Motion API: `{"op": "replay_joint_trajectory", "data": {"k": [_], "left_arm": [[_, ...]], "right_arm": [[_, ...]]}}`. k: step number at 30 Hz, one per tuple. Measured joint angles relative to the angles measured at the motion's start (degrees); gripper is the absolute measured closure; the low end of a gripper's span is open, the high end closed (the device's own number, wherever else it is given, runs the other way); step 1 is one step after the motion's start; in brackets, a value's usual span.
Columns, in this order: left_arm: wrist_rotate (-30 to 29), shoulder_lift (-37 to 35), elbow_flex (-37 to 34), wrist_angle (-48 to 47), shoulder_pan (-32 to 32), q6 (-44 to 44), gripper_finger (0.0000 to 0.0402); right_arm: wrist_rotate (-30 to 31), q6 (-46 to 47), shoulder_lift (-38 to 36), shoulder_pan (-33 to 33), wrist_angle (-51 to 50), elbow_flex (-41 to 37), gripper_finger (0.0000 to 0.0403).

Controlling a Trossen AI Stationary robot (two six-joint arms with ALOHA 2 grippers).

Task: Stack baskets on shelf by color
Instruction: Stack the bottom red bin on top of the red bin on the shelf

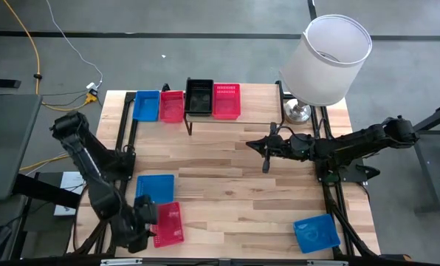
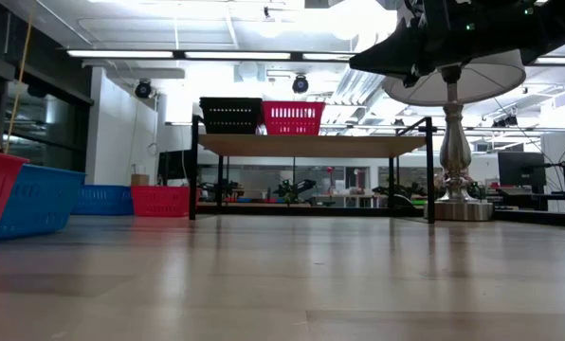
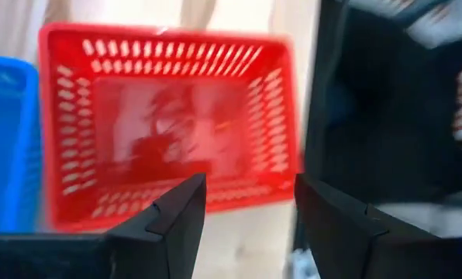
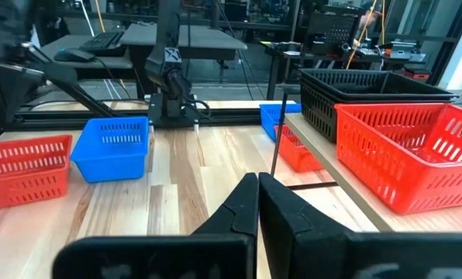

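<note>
**Left arm poised over the near red basket; shelf holds two**

I start with the table (image 1: 235, 159). The shelf (image 1: 235, 118) sits at its far edge, carrying a black basket (image 1: 199, 97) and, touching it on the lamp side, a red basket (image 1: 227, 100). Just beside the shelf, on the tabletop, lie a far blue basket (image 1: 146, 105) and a far red basket (image 1: 172, 106). A lamp (image 1: 331, 55) stands at the far right corner.

My left gripper (image 3: 246, 205) hangs at the near left corner with its fingers spread and nothing between them. The near red basket (image 1: 167, 224) lies straight ahead of it and below, its long axis running across the gap between the fingers; a near blue basket (image 1: 155, 188) sits just beside it. This arm is plainly the nearer one, so I judge the pick is its job.

My right gripper (image 4: 258, 198) hovers mid-table, fingers pressed together, empty, pointing left across the table. A lone blue basket (image 1: 316, 233) lies near the front right edge.

In the high view the left arm covers part of the near red basket, and I cannot tell whether the gripper touches its rim.
</note>
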Motion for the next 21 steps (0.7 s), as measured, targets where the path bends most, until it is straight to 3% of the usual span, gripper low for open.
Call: {"op": "replay_joint_trajectory", "data": {"k": [7,15,21], "left_arm": [[-0.16,11.5,11.79,-20.77,-1.14,14.01,0.0211],[6.97,18.53,12.72,-24.57,-1.41,32.89,0.0211],[1.9,19.79,12.72,-25.08,-1.19,37.01,0.0211]], "right_arm": [[-0.13,0.17,0.0,0.0,-0.2,0.0,0.0403],[-0.28,1.52,0.0,0.04,-1.19,0.0,0.0403],[-0.89,1.7,0.0,0.04,-1.29,0.0,0.0403]]}}
